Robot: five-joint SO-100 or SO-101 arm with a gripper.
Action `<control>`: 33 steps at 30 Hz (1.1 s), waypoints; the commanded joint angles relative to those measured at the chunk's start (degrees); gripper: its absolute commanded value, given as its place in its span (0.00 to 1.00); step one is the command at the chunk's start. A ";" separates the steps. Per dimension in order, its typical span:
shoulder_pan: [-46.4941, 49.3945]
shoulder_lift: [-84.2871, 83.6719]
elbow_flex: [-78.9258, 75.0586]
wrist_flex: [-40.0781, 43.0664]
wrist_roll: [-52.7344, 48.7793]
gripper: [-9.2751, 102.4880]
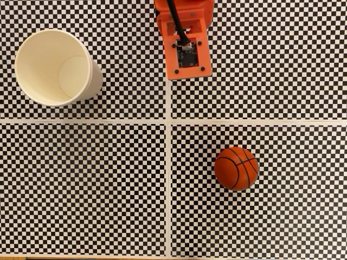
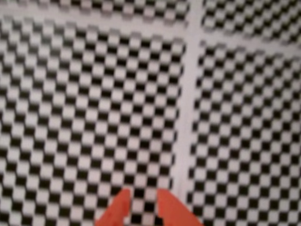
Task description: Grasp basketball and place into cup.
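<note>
The orange-red ball (image 1: 236, 168) with black seams lies at lower right of the fixed view, well apart from the upright cream cup (image 1: 54, 67) at upper left; in the wrist view the gripper (image 2: 142, 200) is narrowly parted, empty, over the checkered counter (image 2: 94, 117)

Matt cream-white paper cup (image 1: 54, 66), faintly glossy orange rubbery basketball (image 1: 236, 168) with black seams, smooth orange plastic arm housing (image 1: 184, 38), matt black-and-white checkered table surface (image 1: 81, 189).

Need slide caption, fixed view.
Basketball lies apart from empty upright cup on checkerboard table.
</note>
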 commanded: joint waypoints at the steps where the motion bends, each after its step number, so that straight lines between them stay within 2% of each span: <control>1: -1.05 0.09 1.93 -8.44 2.11 0.08; 8: -0.70 0.09 1.85 -25.05 2.99 0.08; 13: -0.44 0.09 -0.97 -28.65 3.52 0.08; 18: -0.35 -0.18 -9.23 -23.38 3.87 0.08; 22: 0.00 -4.13 -19.51 -15.82 5.01 0.08; 27: -1.67 -13.62 -34.98 -7.12 7.91 0.08; 33: -2.81 -32.52 -55.55 0.18 10.02 0.08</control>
